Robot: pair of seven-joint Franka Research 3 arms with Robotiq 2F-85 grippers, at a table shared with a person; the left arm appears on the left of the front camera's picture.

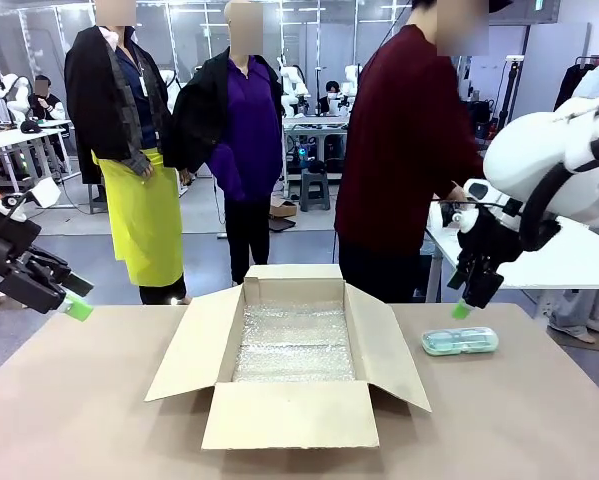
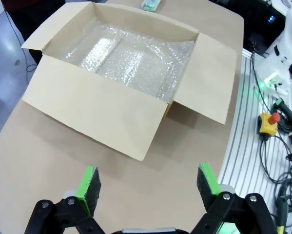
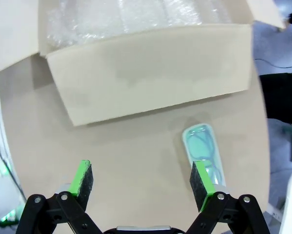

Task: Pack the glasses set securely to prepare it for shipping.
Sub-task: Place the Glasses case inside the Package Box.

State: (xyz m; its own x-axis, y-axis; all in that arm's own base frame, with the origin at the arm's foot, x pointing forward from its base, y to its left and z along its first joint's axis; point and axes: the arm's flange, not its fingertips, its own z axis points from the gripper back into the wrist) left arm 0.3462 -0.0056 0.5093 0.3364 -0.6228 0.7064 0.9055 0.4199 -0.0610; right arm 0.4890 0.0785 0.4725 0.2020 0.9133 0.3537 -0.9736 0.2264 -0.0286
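Observation:
The mint-green glasses case (image 1: 460, 341) lies flat on the table right of the box; it shows a pair of glasses inside in the right wrist view (image 3: 204, 152). Its end peeks in at the top of the left wrist view (image 2: 150, 5). The pink case is out of view. My right gripper (image 1: 466, 303) hangs open well above the mint case, whose near end sits by one finger in the right wrist view (image 3: 145, 183). My left gripper (image 1: 74, 300) is open at the table's left edge, over bare table in the left wrist view (image 2: 149, 186).
A brown cardboard box (image 1: 295, 350) lined with bubble wrap (image 2: 131, 58) stands open in the table's middle, flaps spread outward. A person in a dark red top (image 1: 404, 150) stands at the far side. Cables and a yellow controller (image 2: 270, 122) lie beside the table.

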